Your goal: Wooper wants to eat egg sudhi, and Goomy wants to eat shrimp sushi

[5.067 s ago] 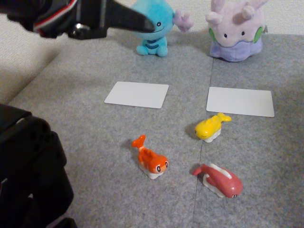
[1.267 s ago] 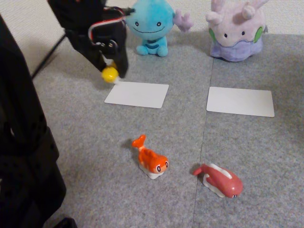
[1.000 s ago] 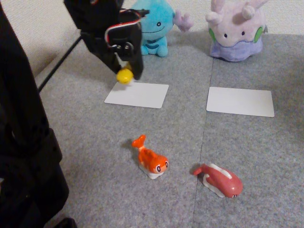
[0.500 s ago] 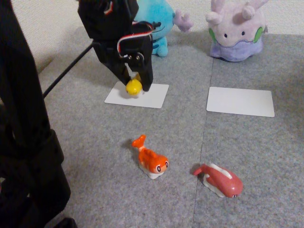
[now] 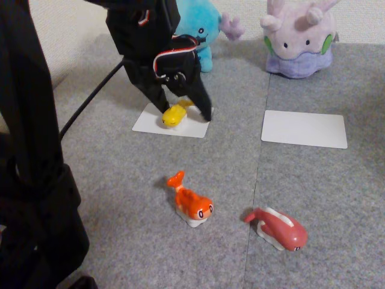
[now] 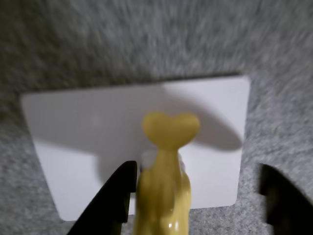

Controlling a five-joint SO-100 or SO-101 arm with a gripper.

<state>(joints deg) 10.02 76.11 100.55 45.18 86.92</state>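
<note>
Gripper [image 5: 185,114] low over the left white card [image 5: 191,128], fingers spread apart; egg sudhi [image 5: 174,114] lies on that card between them, released or nearly so. In the wrist view one finger [image 6: 115,196] sits just beside the yellow body [image 6: 164,188], the other well clear. Card lies near Wooper [image 5: 201,27].

To finish well: lift straight up, so neither finger nudges the toy off the card.

Count: two plushes, Wooper and Goomy [image 5: 299,37]; two cards, right one [image 5: 304,128] bare; three sushi toys: egg, shrimp sushi [image 5: 191,202] nearer, pinkish-red one [image 5: 278,228] nearest right.
</note>
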